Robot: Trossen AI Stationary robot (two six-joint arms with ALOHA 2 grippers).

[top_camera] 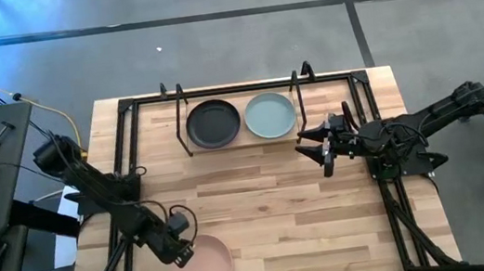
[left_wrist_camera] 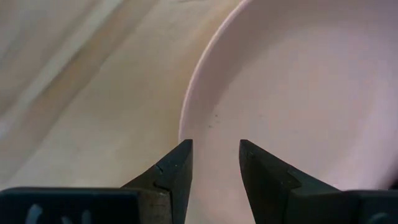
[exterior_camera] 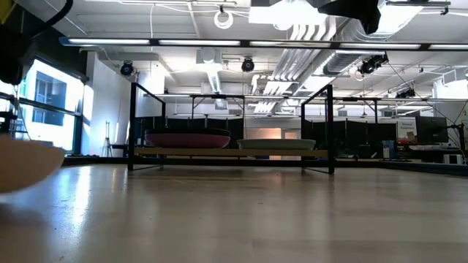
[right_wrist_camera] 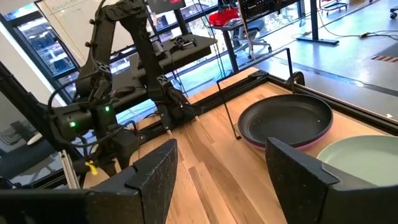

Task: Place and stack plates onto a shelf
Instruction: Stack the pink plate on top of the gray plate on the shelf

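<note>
High view: the left end effector (top_camera: pixel 182 246) sits at the near left part of the desk (top_camera: pixel 270 207), at the rim of the pale pink plate (top_camera: pixel 205 269), which lies flat on the desk close to its near edge. The right end effector (top_camera: pixel 323 144) hangs over the desk just right of the shelf (top_camera: pixel 243 141), fingers spread and empty. On the shelf, at the far side of the desk, the black plate (top_camera: pixel 213 123) and the pale blue-green plate (top_camera: pixel 269 116) lie side by side, black to the left. Low view: the shelf (exterior_camera: pixel 230 153) carries a purple plate (exterior_camera: pixel 189 139) beneath the black one, with the blue-green plate (exterior_camera: pixel 276 145) beside it. Left wrist view: the two fingers (left_wrist_camera: pixel 177 171) stand slightly parted over the pink plate (left_wrist_camera: pixel 298 93), gripping nothing. Right wrist view: wide-open fingers (right_wrist_camera: pixel 155 174) frame the black plate (right_wrist_camera: pixel 283 121) stacked on a purple rim.
</note>
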